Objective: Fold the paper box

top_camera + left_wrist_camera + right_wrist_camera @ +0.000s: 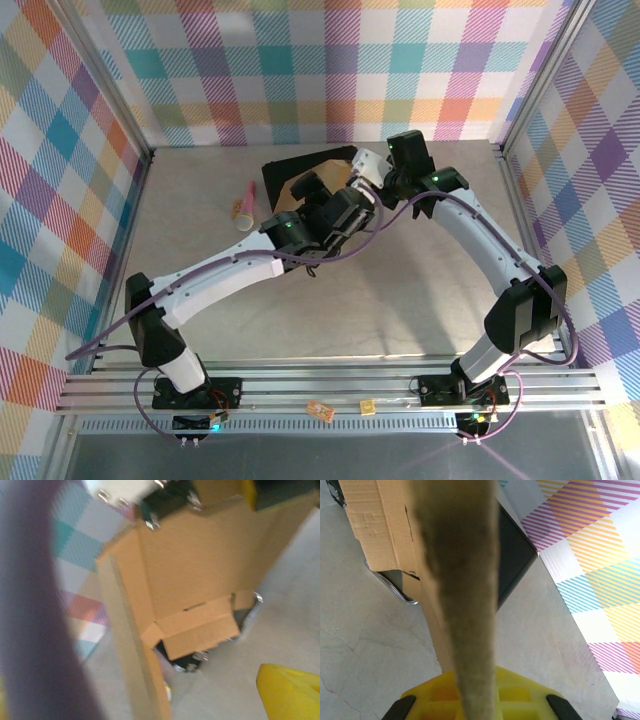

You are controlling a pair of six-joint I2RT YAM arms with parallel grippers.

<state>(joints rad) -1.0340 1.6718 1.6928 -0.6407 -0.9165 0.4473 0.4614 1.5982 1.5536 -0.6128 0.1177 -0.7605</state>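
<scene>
The paper box (333,166) is a brown cardboard sheet with flaps, propped over a black case at the back middle of the table. In the left wrist view, which is blurred, a wide panel (200,565) stands up with a small flap folded out at its foot. My right gripper (480,700) is shut on the edge of a cardboard panel (457,580) that runs up between its yellow fingers. My left gripper (345,205) hovers open just in front of the box, holding nothing; one yellow finger (290,692) shows at the lower right.
The black case (285,172) with metal latches lies under and behind the cardboard. A pink object (243,206) lies to its left. Checked walls close the back and both sides. A purple cable (35,605) hangs across the left wrist view.
</scene>
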